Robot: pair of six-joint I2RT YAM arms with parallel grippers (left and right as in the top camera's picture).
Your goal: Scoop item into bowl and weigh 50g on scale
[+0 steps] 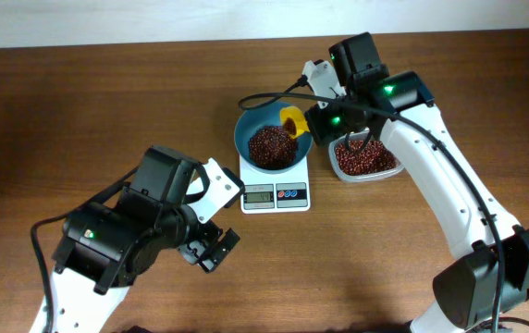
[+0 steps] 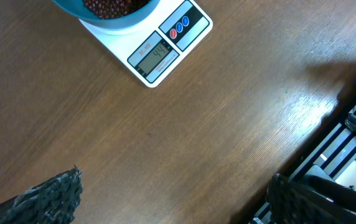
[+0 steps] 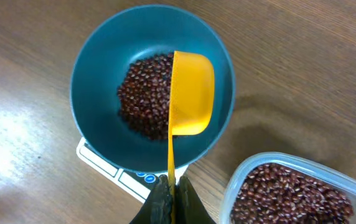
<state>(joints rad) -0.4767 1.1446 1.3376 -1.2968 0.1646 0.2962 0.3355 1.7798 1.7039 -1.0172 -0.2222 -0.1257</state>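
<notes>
The right arm reaches over the scale, its gripper clamped on a yellow scoop tipped sideways above the beans in the bowl on the scale. Left of the scale, the left gripper hangs wide open over the table.

A brown wooden table with fine, straight grain fills nearly every view. Along its far edge, seen from overhead, runs a pale off-white strip; whether it is wall or floor cannot be told. Soft light leaves a whitish sheen on the wood, beside a dark shadow.
</notes>
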